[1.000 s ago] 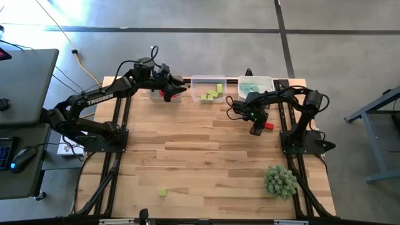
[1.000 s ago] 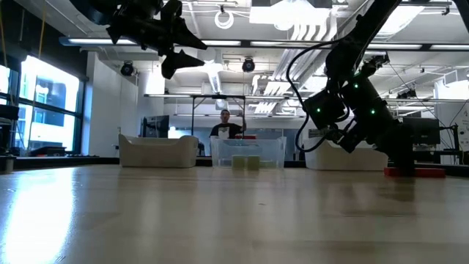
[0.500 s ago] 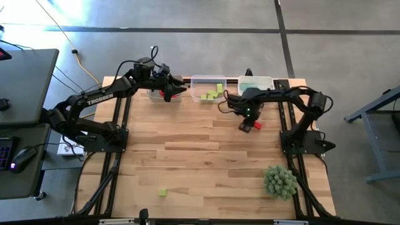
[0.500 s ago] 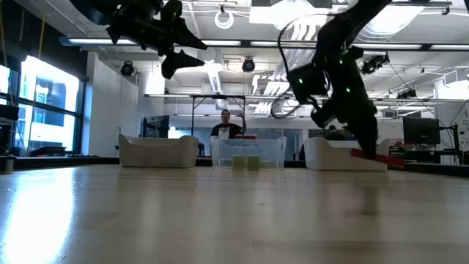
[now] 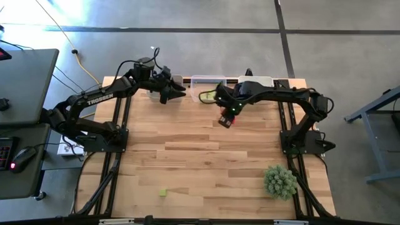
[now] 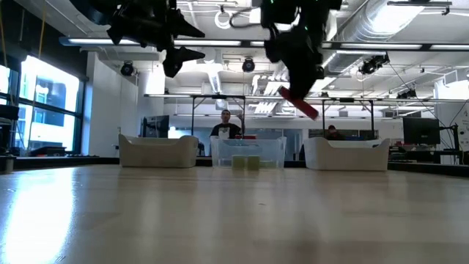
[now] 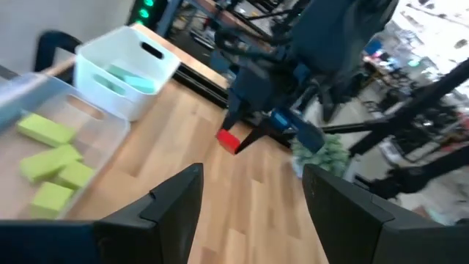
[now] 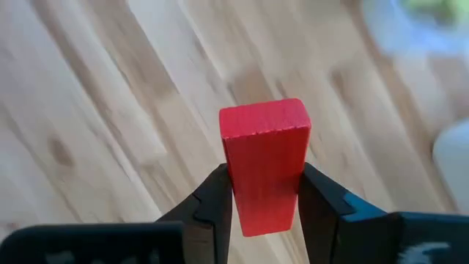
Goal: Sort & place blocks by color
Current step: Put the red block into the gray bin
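My right gripper (image 5: 226, 120) is shut on a red block (image 8: 265, 158) and holds it high above the table, in front of the middle bin; the block also shows in the low view (image 6: 299, 103) and the left wrist view (image 7: 229, 139). My left gripper (image 7: 253, 213) is open and empty, up over the left white bin (image 6: 157, 150). The clear middle bin (image 5: 208, 87) holds yellow-green blocks (image 7: 51, 158). The right white bin (image 5: 255, 83) holds teal blocks (image 7: 124, 73). One yellow-green block (image 5: 162, 193) lies on the table near the front left. My right gripper pinches the red block's two long side faces (image 8: 242, 198) between its two fingers (image 8: 216, 202), at one end of the block. The other end sticks out past the fingertips. The fingers slant downward. The block hangs tilted (image 6: 302, 106), lifted clear of the table.
A spiky green plant-like ball (image 5: 280, 181) sits at the table's front right. The three bins stand in a row along the far edge. A person (image 6: 226, 125) sits in the room behind the table. The middle of the wooden table (image 5: 206, 156) is bare.
My right gripper has lifted the red block off the table near the right edge and carried it up and toward the table's left, to in front of the middle bin; the block now hangs tilted. My left gripper has stayed open above the left bin.
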